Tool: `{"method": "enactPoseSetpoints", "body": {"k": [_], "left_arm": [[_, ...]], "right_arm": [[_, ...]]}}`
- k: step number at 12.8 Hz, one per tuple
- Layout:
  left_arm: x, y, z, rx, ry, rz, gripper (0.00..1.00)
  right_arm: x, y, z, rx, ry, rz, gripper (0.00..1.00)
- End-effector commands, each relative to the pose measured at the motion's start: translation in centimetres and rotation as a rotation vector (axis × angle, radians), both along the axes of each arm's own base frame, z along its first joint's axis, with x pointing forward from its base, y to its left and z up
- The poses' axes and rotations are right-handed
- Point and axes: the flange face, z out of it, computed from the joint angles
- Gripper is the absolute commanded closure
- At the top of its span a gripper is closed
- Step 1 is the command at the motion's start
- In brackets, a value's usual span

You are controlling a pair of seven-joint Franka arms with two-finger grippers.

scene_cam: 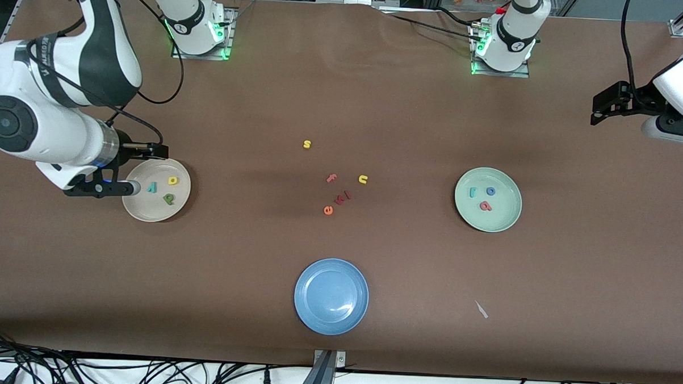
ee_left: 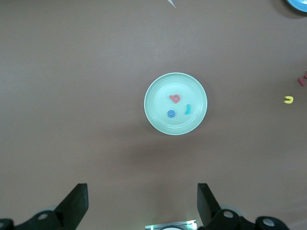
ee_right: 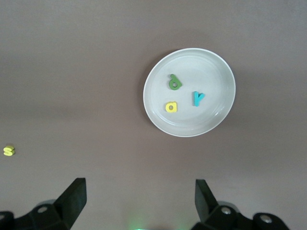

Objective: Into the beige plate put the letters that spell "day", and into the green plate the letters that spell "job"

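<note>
A brown table (scene_cam: 344, 101) fills the scene. The right gripper (ee_right: 139, 201), fingers spread and empty, is held over the beige plate (ee_right: 220, 120), in which the green "d" (ee_right: 174, 82), yellow "a" (ee_right: 171, 107) and teal "y" (ee_right: 198, 97) are seen. The left gripper (ee_left: 143, 203), likewise spread and empty, is raised over the table's left-arm end; in the green plate (ee_left: 158, 120) lie the red "b" (ee_left: 175, 98), blue "o" (ee_left: 171, 113) and teal "j" (ee_left: 187, 109). Not all letters are sorted; some appear left. From the stray letters (scene_cam: 337, 194) at centre, the blue plate (scene_cam: 314, 316) lies at six o'clock.
</note>
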Motion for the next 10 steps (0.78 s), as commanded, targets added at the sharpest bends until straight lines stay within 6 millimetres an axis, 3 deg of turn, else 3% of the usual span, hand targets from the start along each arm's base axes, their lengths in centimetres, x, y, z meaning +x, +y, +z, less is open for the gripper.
{"method": "enactPoseSetpoints", "body": {"k": [1, 8, 10], "left_arm": [[0.1, 0.4, -0.2, 0.01, 0.005, 0.005, 0.0], [-0.8, -0.8, -0.6, -0.011, -0.024, -0.016, 0.0], [-0.9, -0.9, -0.8, -0.012, -0.03, -0.008, 0.0]], "right_arm": [[-2.4, -0.7, 2.6, -0.002, -0.025, 0.0, 0.0], [-3.7, -4.9, 4.8, 0.01, 0.013, -0.037, 0.0], [-3.8, -4.6, 5.1, -0.003, -0.002, -0.054, 0.0]]}}
